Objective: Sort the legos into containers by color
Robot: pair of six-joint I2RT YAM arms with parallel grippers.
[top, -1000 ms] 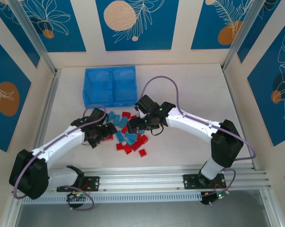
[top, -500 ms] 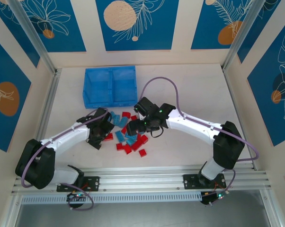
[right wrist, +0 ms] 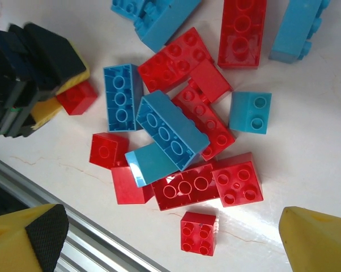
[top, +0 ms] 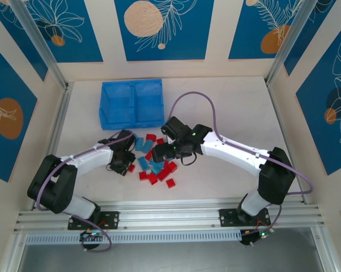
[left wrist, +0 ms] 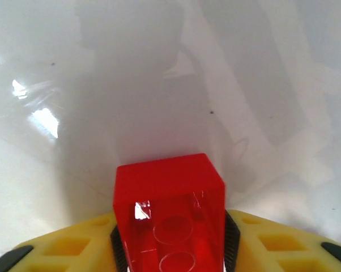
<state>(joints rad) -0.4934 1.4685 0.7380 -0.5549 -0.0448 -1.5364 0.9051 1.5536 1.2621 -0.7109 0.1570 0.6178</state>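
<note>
The left gripper (left wrist: 169, 252) has its jaws closed on a small red brick (left wrist: 169, 195) (yellow fingers on either side of it), low over the white worktop (left wrist: 159, 85) at the left edge of the pile. The right gripper (right wrist: 173, 238) hangs above the loose heap of red and light blue legos (right wrist: 179, 133), its jaws spread wide. The blue bin (top: 116, 105) stands just behind the heap toward the back left of the worktop, its two compartments side by side across a middle divider.
</note>
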